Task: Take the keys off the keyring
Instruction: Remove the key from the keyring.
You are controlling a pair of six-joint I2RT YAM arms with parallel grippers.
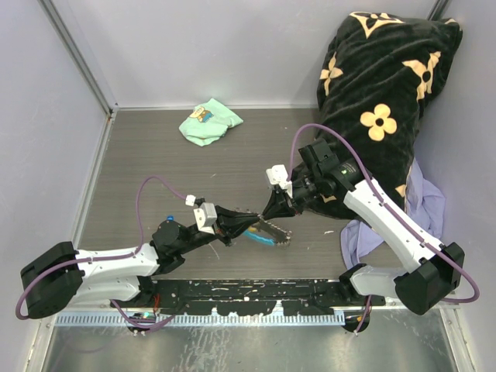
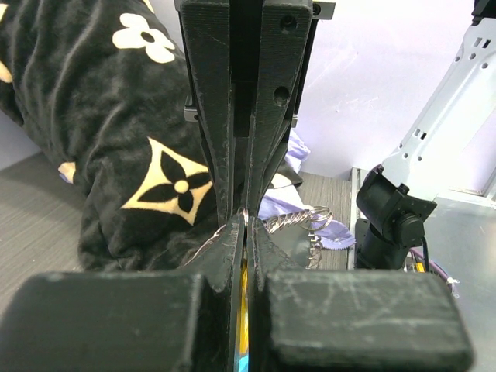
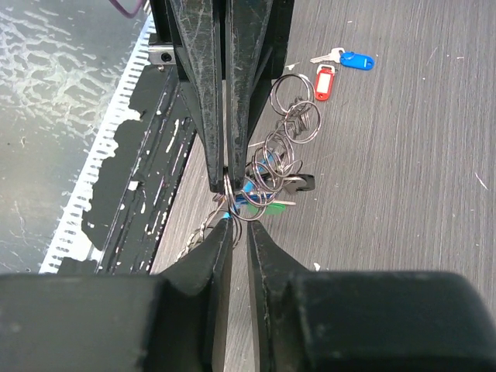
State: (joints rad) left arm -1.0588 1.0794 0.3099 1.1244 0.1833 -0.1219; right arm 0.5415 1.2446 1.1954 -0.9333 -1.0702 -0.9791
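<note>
We saw a black blanket (image 1: pixel 387 70) with cream flower and star shapes, a mint-green cloth (image 1: pixel 209 122), a pale lilac cloth (image 1: pixel 425 203), a grey wood-grain table (image 1: pixel 155 155), purple cables (image 1: pixel 139 211), a silvery keyring (image 3: pixel 293 124), and small keys (image 3: pixel 355 60) with red, blue and green tags.

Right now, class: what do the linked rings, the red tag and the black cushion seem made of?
Linked rings: likely steel wire, shiny, glinting silver. Red tag: probably plastic, smooth, with pale label window. Black cushion: apparently plush fabric, matte, softly creased.
</note>
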